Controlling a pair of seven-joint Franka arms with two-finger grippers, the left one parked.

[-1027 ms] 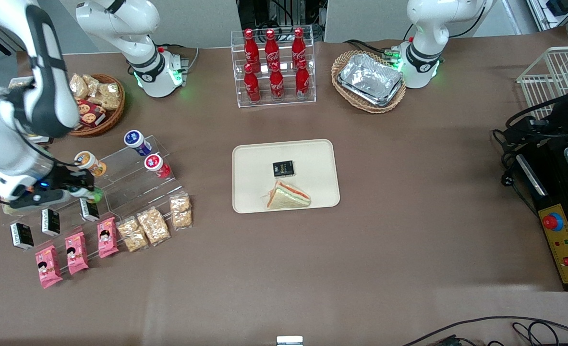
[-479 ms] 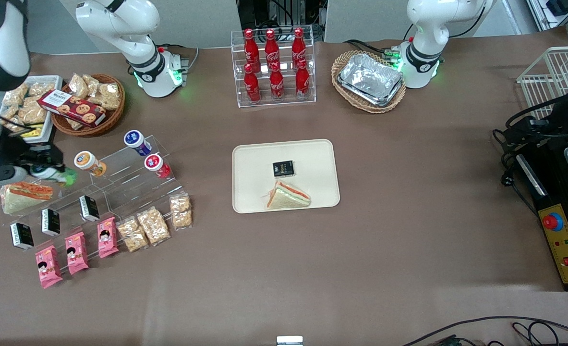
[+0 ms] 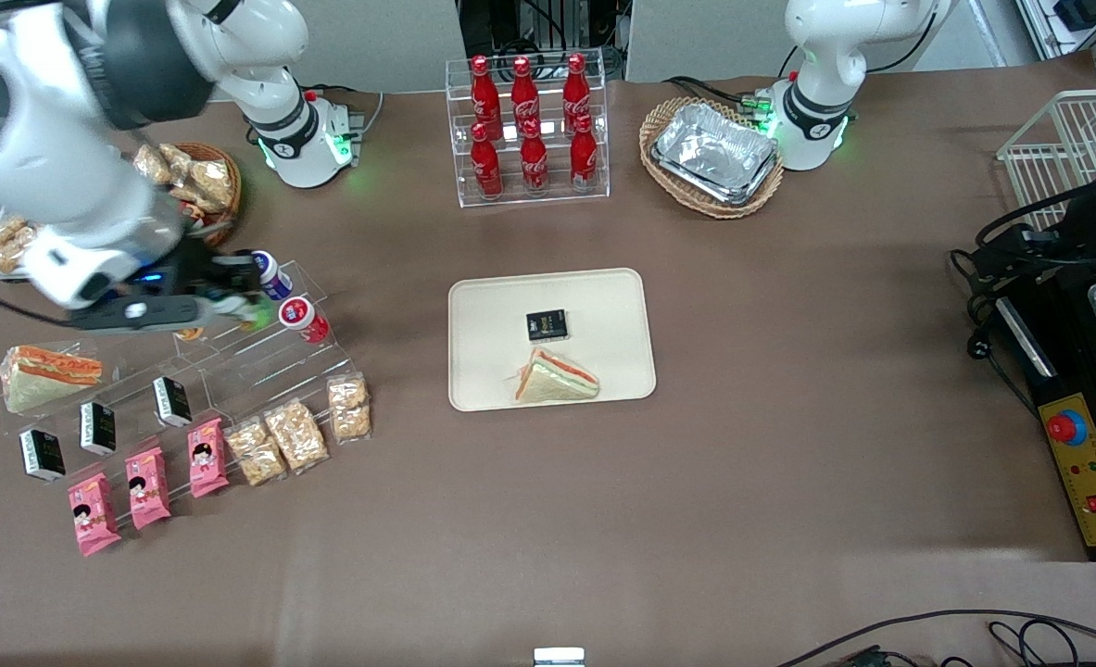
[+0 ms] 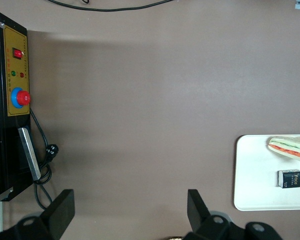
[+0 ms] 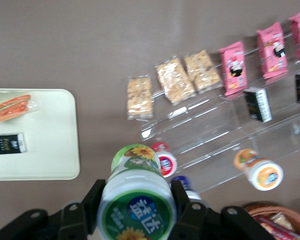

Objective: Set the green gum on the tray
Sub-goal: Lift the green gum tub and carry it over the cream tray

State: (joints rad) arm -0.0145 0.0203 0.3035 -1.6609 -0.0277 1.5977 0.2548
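Our gripper (image 5: 135, 207) is clamped on the green gum (image 5: 137, 197), a finger (image 5: 92, 200) pressed to each side of its white lid, and holds it in the air above the clear stepped display stand (image 3: 260, 357) toward the working arm's end of the table. From the front we see only a sliver of green at the fingertips (image 3: 253, 315), just beside the red-bodied bottle (image 3: 304, 319) and the blue-lidded bottle (image 3: 268, 270); the orange-bodied bottle (image 5: 259, 170) seems mostly hidden under our arm there. We see the tray (image 3: 603, 306) well apart, at the table's middle, carrying a wrapped sandwich (image 3: 555, 378) and a small black packet (image 3: 547, 325).
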